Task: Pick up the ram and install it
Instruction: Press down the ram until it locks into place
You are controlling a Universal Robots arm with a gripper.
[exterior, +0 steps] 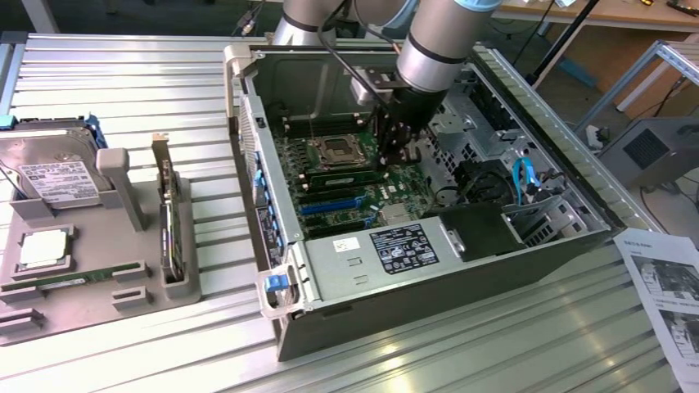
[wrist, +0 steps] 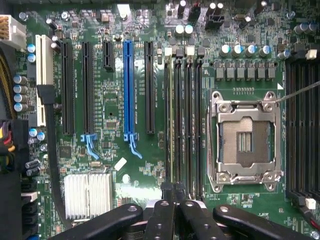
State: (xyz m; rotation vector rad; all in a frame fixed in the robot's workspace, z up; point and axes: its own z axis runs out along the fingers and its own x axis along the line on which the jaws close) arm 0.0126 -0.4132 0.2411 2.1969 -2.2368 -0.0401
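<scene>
- We see the gripper (exterior: 395, 151) lowered inside the open computer case (exterior: 437, 278), hanging over the green motherboard (exterior: 349, 176) just at three o'clock of the empty processor socket (exterior: 333, 150).
- Our fingers (wrist: 167, 220) are pressed fully together, and in the wrist view their tips meet over the bank of black memory slots (wrist: 182, 120) beside the socket (wrist: 245, 141).
- A thin stick, apparently the ram (wrist: 170, 125), stands edge-on in one of those slots, running straight away from the fingertips; we cannot tell whether the fingers pinch it or only rest on its end.
- In the exterior view a grey tray (exterior: 98, 254) lies well apart from the case at nine o'clock, carrying a hard drive (exterior: 49, 168), a square silver processor (exterior: 42, 248) and another green stick (exterior: 77, 278) standing on edge.
- A printed sheet (exterior: 666, 295) lies at four o'clock of the case.
</scene>
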